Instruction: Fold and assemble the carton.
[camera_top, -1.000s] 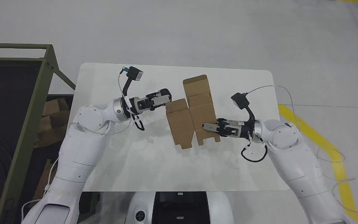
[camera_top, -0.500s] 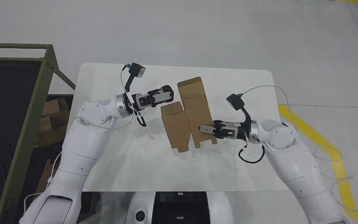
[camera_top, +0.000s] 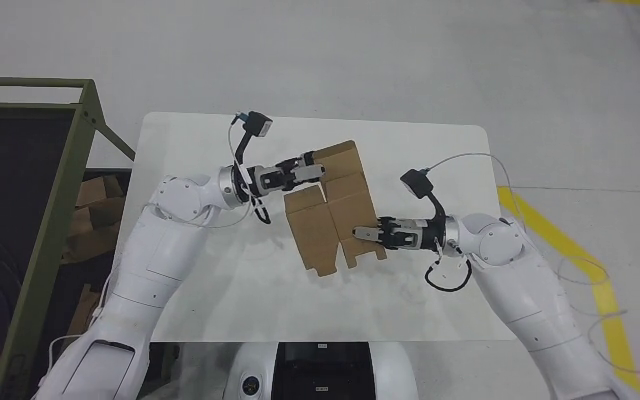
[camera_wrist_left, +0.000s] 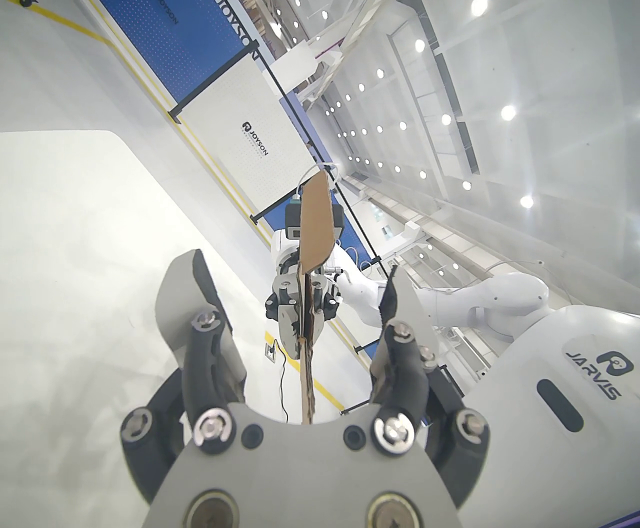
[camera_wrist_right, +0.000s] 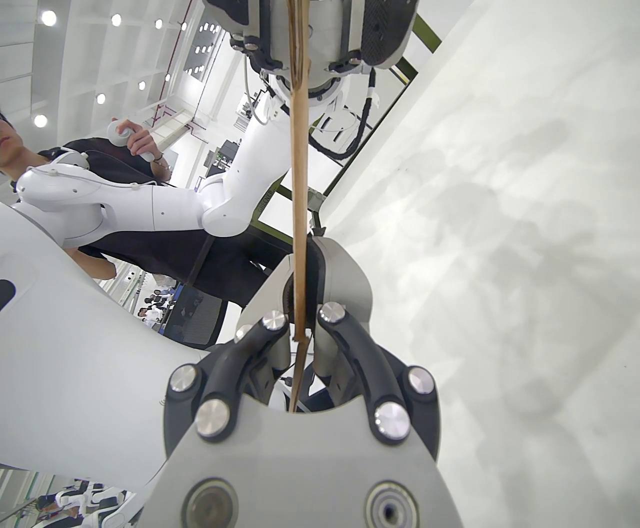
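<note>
Pinching the carton (camera_top: 325, 205) — the right end effector (camera_top: 367, 233).

Bright, even light falls from round ceiling lamps (camera_wrist_left: 508, 112), upper right of the left wrist view. The white table (camera_top: 430, 150) glares in the top view. Both wrist views curve near the edges.

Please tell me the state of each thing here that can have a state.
carton: flat, not yet folded, clamped at one edge.
left gripper: open, astride another edge of the carton, not closed on it.
right gripper: shut on the carton.
</note>
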